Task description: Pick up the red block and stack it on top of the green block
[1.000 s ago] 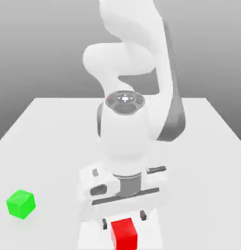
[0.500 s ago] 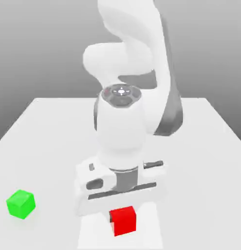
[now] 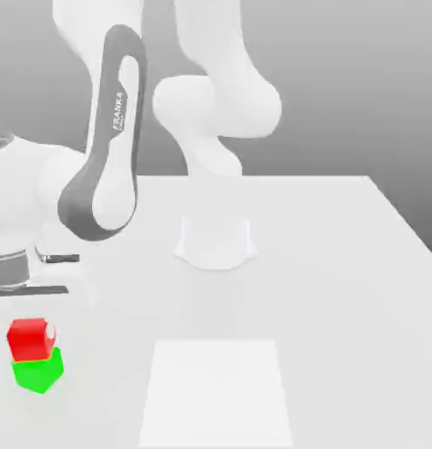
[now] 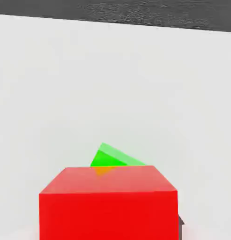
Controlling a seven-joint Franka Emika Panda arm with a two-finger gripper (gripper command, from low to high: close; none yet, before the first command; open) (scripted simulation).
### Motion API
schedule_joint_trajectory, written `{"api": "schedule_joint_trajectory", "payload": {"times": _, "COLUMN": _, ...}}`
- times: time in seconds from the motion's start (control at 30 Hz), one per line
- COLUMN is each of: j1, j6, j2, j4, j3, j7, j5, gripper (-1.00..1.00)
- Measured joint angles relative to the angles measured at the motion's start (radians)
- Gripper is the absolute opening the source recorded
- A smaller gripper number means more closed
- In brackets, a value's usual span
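The red block (image 3: 28, 338) sits directly on top of the green block (image 3: 37, 372) near the front of the exterior view's left; their faces look in contact and slightly turned to each other. My gripper (image 3: 31, 333) hangs down from the white hand (image 3: 17, 267) above and is shut on the red block, with a pale fingertip (image 3: 50, 333) against its side. In the hand view the red block (image 4: 108, 201) is close up, and a corner of the green block (image 4: 112, 157) pokes out beyond it.
The white table (image 3: 342, 263) runs to the exterior view's right. The arm's base (image 3: 216, 241) stands at mid-table, and the grey-and-white link (image 3: 105, 149) leans over the left side. A paler square patch (image 3: 216, 390) marks the front centre.
The arm has swung from the front centre to the exterior view's left, carrying the red block off the pale patch and onto the green block.
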Motion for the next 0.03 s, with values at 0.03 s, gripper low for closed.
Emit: {"api": "schedule_joint_trajectory", "payload": {"times": 0.03, "j1": 0.0, "j6": 0.0, "j2": 0.0, "j4": 0.0, "j3": 0.0, "j7": 0.0, "j5": 0.0, "gripper": 1.0}}
